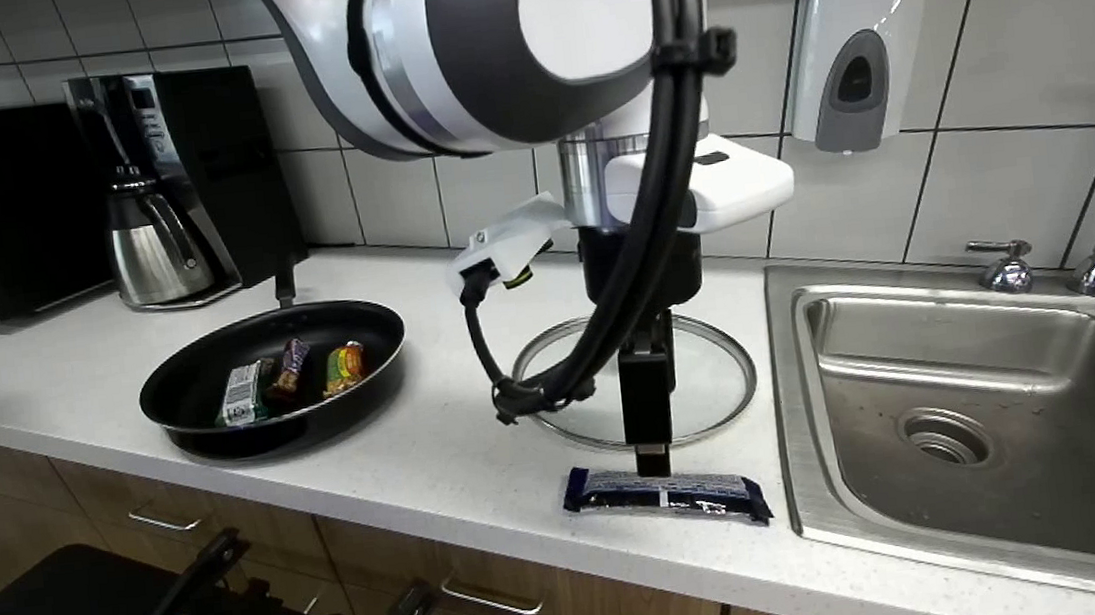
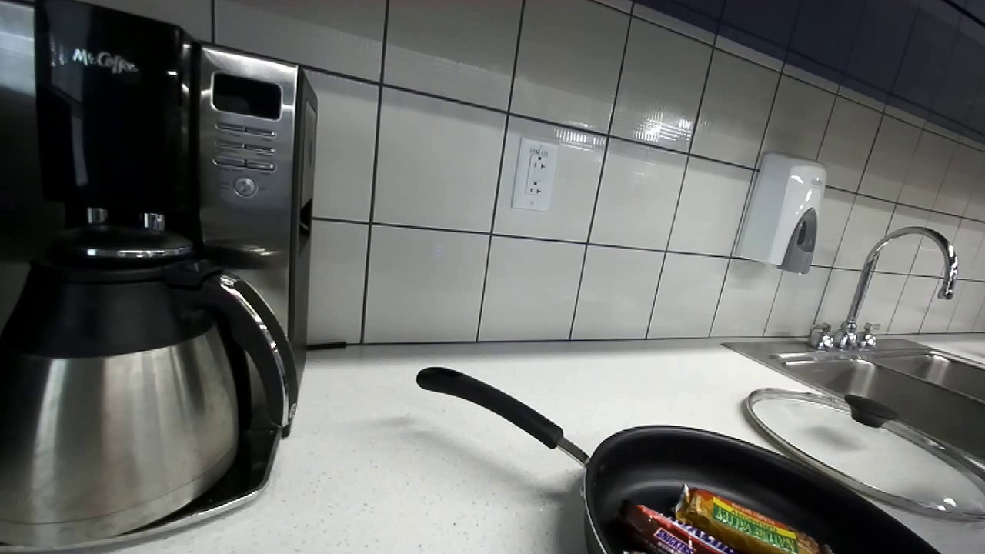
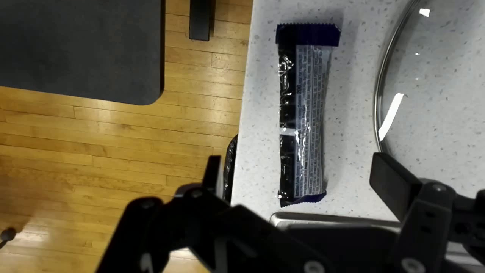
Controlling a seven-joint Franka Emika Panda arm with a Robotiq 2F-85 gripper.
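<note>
A dark blue and black wrapped bar (image 3: 307, 113) lies on the white counter near its front edge, printed back face up. My gripper (image 3: 299, 172) stands open above it, its fingers wide apart on either side of the bar's lower part in the wrist view. Nothing is held. In an exterior view the gripper (image 1: 654, 460) points straight down over the middle of the bar (image 1: 716, 495); whether a fingertip touches the counter I cannot tell. A black pan (image 1: 269, 437) holds a green-and-white bar (image 1: 242, 393), a purple bar (image 1: 289, 368) and a yellow bar (image 1: 344, 368).
Behind the gripper a glass lid (image 1: 722, 401) lies on the counter. A steel sink (image 1: 802, 424) borders the bar's right end in that exterior view. The pan's handle (image 2: 492, 404) points toward the tiled wall. A coffee maker (image 1: 213, 169) and microwave (image 1: 6, 209) stand farther left.
</note>
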